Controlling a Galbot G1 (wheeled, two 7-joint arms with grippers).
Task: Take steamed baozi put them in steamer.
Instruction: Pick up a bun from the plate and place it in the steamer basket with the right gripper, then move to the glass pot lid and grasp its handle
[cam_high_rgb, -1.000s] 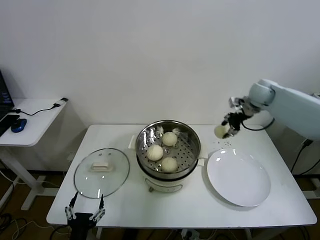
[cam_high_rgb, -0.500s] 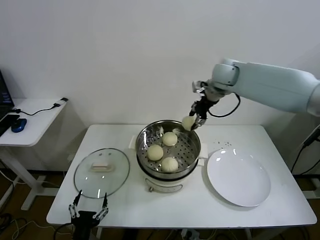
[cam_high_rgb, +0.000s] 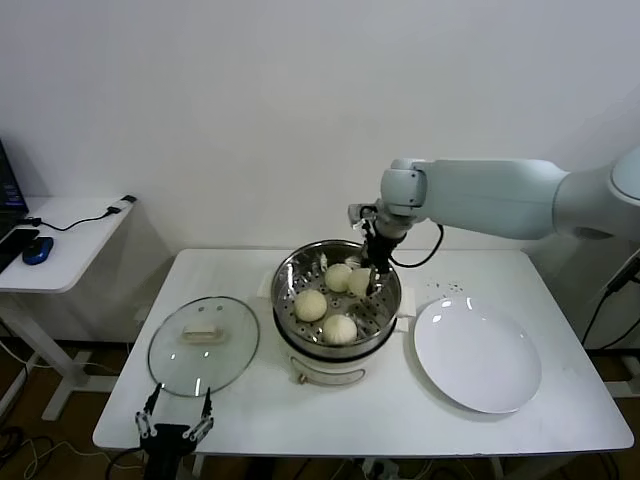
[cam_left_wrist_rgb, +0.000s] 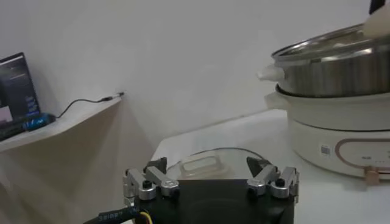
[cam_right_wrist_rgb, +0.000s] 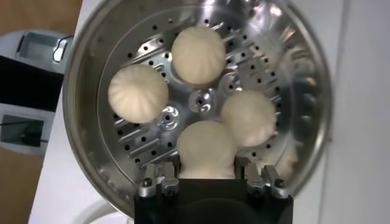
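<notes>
The steamer (cam_high_rgb: 385, 312) is a shiny steel pot on a white base at the table's middle. Three steamed baozi (cam_high_rgb: 310, 304) lie on its perforated tray (cam_right_wrist_rgb: 201, 100). My right gripper (cam_high_rgb: 371, 274) reaches down over the pot's far right side, shut on another baozi (cam_right_wrist_rgb: 207, 146). That bun sits between the fingers (cam_right_wrist_rgb: 244, 167), next to a baozi (cam_right_wrist_rgb: 248, 117) on the tray. I cannot tell whether the held bun touches the tray. My left gripper (cam_high_rgb: 172, 428) hangs open and empty off the table's front left edge, near the lid.
A round glass lid (cam_high_rgb: 203, 345) with a white handle lies flat left of the steamer. A white plate (cam_high_rgb: 478, 355) sits on the right of the table. A side desk (cam_high_rgb: 60, 240) with a cable and a mouse stands at far left.
My right arm has swung left from beyond the plate to the steamer, carrying the baozi, and now holds it over the pot's inside. The left gripper has stayed put.
</notes>
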